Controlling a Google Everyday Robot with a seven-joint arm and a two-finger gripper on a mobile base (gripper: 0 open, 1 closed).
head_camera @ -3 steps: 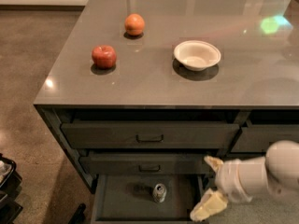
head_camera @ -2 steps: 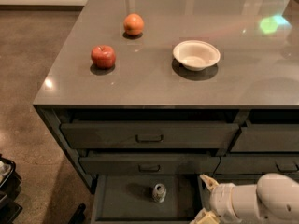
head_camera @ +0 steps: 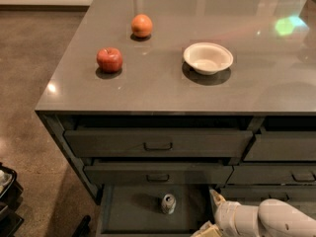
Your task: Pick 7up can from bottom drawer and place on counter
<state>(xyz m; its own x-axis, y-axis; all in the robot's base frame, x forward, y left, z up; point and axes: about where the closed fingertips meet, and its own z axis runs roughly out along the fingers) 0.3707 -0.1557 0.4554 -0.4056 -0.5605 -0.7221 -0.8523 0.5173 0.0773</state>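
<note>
The reach is in hand and the grasp is not yet made. The 7up can (head_camera: 168, 203) stands upright on the dark floor of the open bottom drawer (head_camera: 131, 212), near its middle. The tool (head_camera: 210, 214) sits low at the drawer's right side, just beside the can but not touching it. Its two cream fingers (head_camera: 216, 197) are spread, with nothing between them. The white arm (head_camera: 276, 221) comes in from the lower right, slanting down and pointing left. Next, I reckon, it must slide leftward to bracket the can, close, lift clear, then set it on the bench (head_camera: 148, 90), away from the red apple (head_camera: 109, 59), orange (head_camera: 141, 25) and white bowl (head_camera: 217, 51).
</note>
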